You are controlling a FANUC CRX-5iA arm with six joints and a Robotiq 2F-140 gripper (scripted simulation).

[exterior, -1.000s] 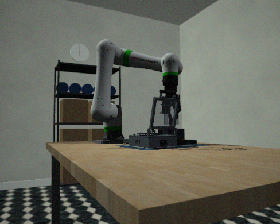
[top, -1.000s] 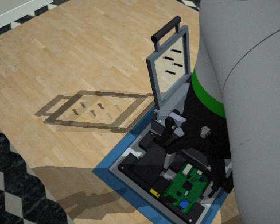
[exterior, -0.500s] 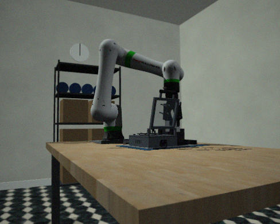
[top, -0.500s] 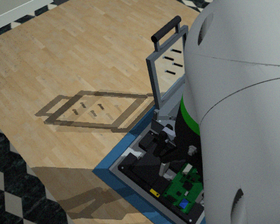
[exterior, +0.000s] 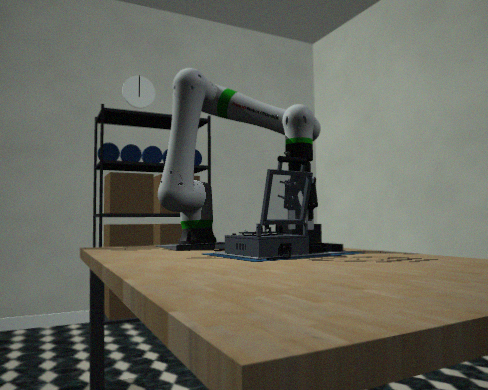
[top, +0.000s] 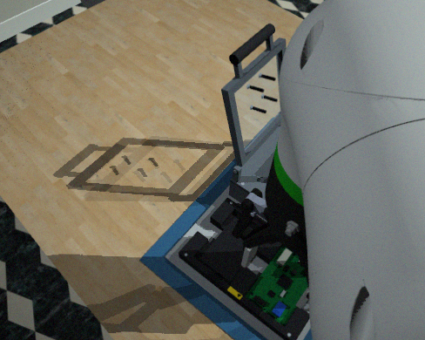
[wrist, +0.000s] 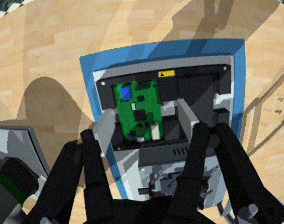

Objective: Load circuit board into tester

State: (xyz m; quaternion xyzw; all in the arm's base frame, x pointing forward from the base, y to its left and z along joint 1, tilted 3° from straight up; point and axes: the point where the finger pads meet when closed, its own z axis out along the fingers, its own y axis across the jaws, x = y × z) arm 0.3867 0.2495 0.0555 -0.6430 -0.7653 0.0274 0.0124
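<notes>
The green circuit board [wrist: 140, 111] lies face up in the left pocket of the black tray [wrist: 167, 106], with a blue part at its far end. It also shows in the top view [top: 279, 288]. My gripper [wrist: 145, 113] is open and empty, hanging above the tray with one finger on each side of the board's near end. In the top view the gripper [top: 256, 250] is largely hidden by my arm. The tester [exterior: 266, 245] stands beside the tray with its lid [top: 252, 100] raised nearly upright and its black handle [top: 252, 44] on top.
The tray's other pocket [wrist: 199, 99] is empty, with a yellow label [wrist: 166, 74] on the tray's rim. Tray and tester sit on a blue mat [wrist: 162, 52] on a wooden table. My arm's base [exterior: 194, 225] stands to the left of the tester. A shelf [exterior: 134, 175] stands at the back wall.
</notes>
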